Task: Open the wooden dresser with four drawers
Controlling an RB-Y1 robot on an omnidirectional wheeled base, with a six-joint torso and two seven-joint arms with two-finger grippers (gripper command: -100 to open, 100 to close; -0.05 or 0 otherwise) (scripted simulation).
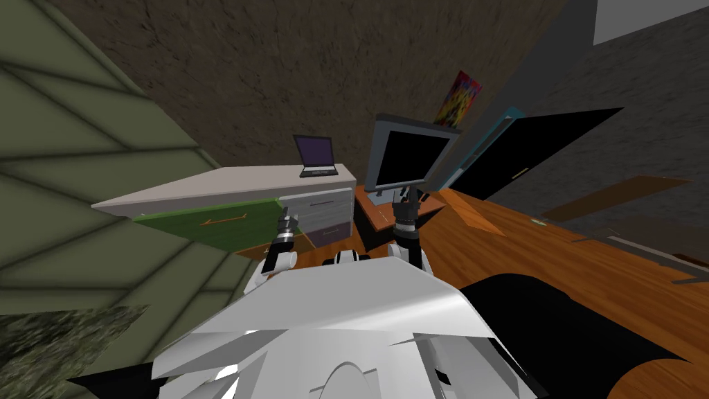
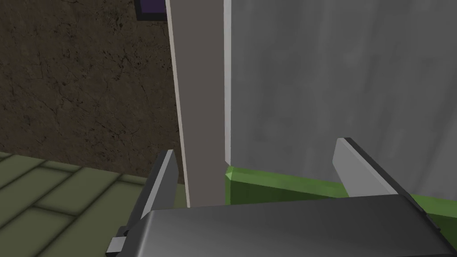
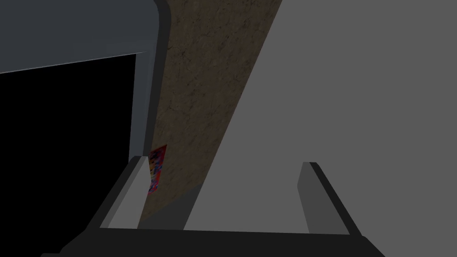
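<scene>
A: We log the dresser (image 1: 320,208) at our 11 o'clock, grey drawer fronts facing us, laptop (image 1: 317,158) on top.

B: Left gripper (image 1: 286,222) is spread and empty, just before it. Right gripper (image 1: 405,201) is spread too, toward the monitor (image 1: 408,156) at 1 o'clock.

A: We judge the dresser rigid and heavy. We'd take the thin drawer handle (image 1: 322,204); it may slip.

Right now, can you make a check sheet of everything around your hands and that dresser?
Surface: dresser top, pale, carrying a laptop.
Job's things: dresser, grey drawer fronts beside a green front.
Clutter: monitor on a brown desk.
Grippers: left gripper open at the dresser's edge; right gripper open, facing the monitor.
Cables: nothing seen.
Surroundings: brown wall, poster, wood-pattern floor.
</scene>
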